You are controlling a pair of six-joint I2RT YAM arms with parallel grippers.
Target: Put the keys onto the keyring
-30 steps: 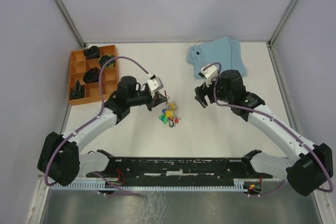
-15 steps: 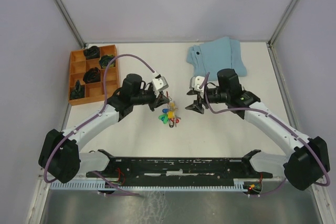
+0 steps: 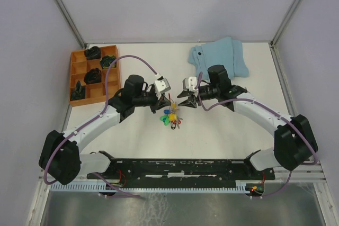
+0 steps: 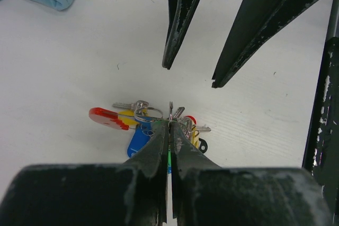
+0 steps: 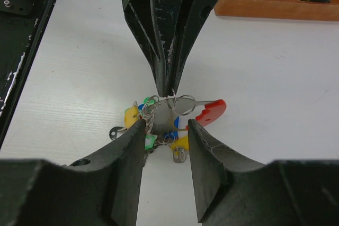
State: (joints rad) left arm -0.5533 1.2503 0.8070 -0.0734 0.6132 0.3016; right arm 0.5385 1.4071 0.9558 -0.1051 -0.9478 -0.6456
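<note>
The keys [image 3: 170, 116] hang in a bunch from my left gripper above the white table, with blue, green and yellow heads; they also show in the left wrist view [image 4: 139, 140] and the right wrist view [image 5: 180, 142]. The keyring, a red tab on a grey wire loop [image 5: 211, 111], hangs in the bunch and also shows in the left wrist view [image 4: 108, 118]. My left gripper [image 3: 165, 101] [image 4: 169, 125] is shut on a thin upright metal ring of the bunch. My right gripper [image 3: 183, 100] [image 5: 165, 127] is open, facing the left one. Its fingertips [image 5: 139, 126] stand just short of the bunch.
An orange compartment tray [image 3: 77, 80] with dark lumps stands at the back left and shows in the right wrist view [image 5: 275, 3]. A folded light-blue cloth [image 3: 225, 56] lies at the back right, behind the right arm. Grey walls enclose the table.
My right gripper has swung left from near the cloth and turned to face the keys, ending close against the bunch. My left gripper has shifted slightly right and stays shut at the bunch.
</note>
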